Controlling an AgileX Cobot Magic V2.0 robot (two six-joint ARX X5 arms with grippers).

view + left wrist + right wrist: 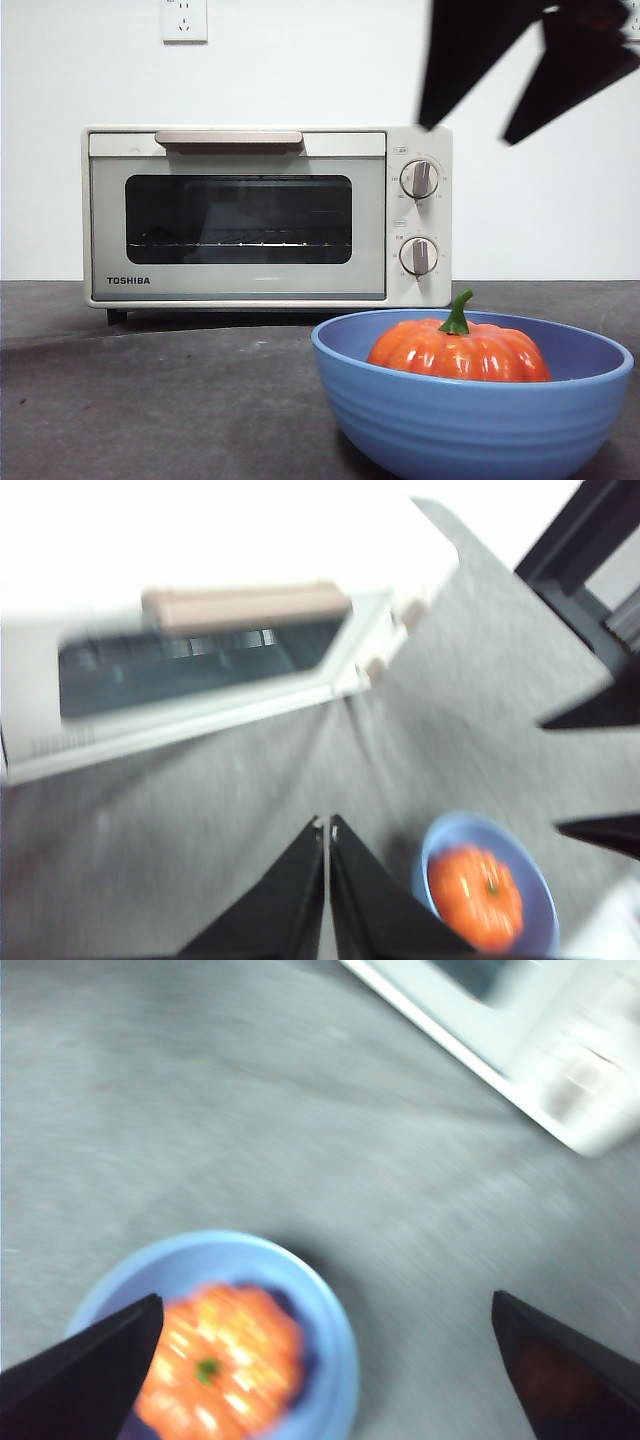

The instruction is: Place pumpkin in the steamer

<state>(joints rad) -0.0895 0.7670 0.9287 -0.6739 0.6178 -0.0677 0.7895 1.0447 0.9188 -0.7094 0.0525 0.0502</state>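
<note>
The orange pumpkin (pixel 460 350) with a green stem lies in a blue bowl (pixel 470 420) at the front right. It also shows in the left wrist view (pixel 476 895) and the right wrist view (pixel 218 1360). The cream TOSHIBA steamer (pixel 265 215) stands behind, with its door closed. My right gripper (pixel 467 132) is open and hangs high above the bowl. In its own view (pixel 326 1298) the jaws stand wide apart with the pumpkin near one jaw. My left gripper (pixel 327 825) is shut and empty, above the table between steamer (pixel 200 670) and bowl (pixel 440 850).
The dark grey table (pixel 150 400) spreads in front of the steamer. A white wall with a socket (pixel 184 20) is behind. The right gripper (pixel 550 775) also shows at the edge of the left wrist view.
</note>
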